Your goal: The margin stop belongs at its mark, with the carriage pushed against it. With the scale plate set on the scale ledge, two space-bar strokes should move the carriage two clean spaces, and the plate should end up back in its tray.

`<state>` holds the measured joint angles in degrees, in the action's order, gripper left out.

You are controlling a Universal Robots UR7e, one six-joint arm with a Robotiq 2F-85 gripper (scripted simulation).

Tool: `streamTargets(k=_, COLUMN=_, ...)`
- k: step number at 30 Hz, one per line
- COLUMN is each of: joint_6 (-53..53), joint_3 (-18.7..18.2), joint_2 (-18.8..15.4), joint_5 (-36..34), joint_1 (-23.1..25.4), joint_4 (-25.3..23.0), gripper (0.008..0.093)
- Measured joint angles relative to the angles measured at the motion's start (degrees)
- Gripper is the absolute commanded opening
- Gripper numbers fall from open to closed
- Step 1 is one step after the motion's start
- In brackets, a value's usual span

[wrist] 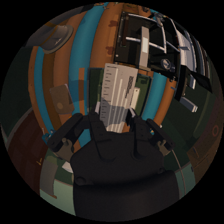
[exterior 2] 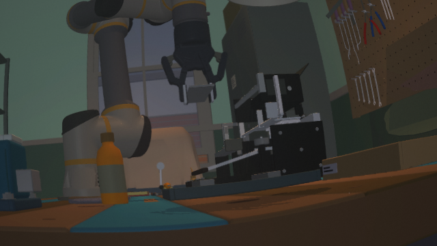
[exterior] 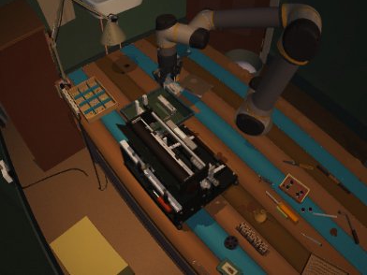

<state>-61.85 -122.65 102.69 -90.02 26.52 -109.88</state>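
The scale plate [wrist: 117, 96], a pale grey strip with tick marks along one edge, hangs in the air above its dark green tray [exterior: 161, 106], gripped by my closed gripper [exterior 2: 198, 95] across its width. The tray lies on the bench at the far end of the typewriter mechanism [exterior: 175, 161], a black frame with a dark roller and light metal rails. The gripper [exterior: 171, 85] stands well above the bench, above the tray at the mechanism's far end. The margin stop and its mark are too small to make out.
The robot's base [exterior: 255, 117] stands on the bench right of the mechanism. A compartment box [exterior: 91, 98] sits left of the tray, a brown pad [exterior: 196, 85] lies behind it, and an orange bottle [exterior 2: 111, 169] stands near the base. Small tools [exterior: 285, 210] are scattered at the bench's near right.
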Motion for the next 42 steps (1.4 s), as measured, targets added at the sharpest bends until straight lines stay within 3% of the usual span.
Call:
streamTargets(k=7, joint_6=12.33, joint_3=-2.45, joint_2=3.60, joint_5=0.04, joint_1=13.24, joint_4=1.06, gripper=0.0080)
streamTargets(k=11, joint_6=19.86, joint_3=-2.52, joint_2=3.74, joint_5=0.06, joint_1=21.29, joint_4=1.11, gripper=0.0080)
streamTargets(k=15, joint_6=24.44, joint_3=-2.15, joint_2=3.18, joint_5=0.06, joint_1=26.16, joint_4=0.95, gripper=0.0080)
streamTargets(k=30, joint_6=25.58, joint_3=-2.62, joint_2=2.74, joint_5=0.01, joint_1=27.16, joint_4=0.02, gripper=0.0080)
streamTargets(k=42, joint_6=25.61, joint_3=-5.85, joint_2=0.92, joint_5=0.02, joint_1=27.23, joint_4=-5.02, gripper=0.0080)
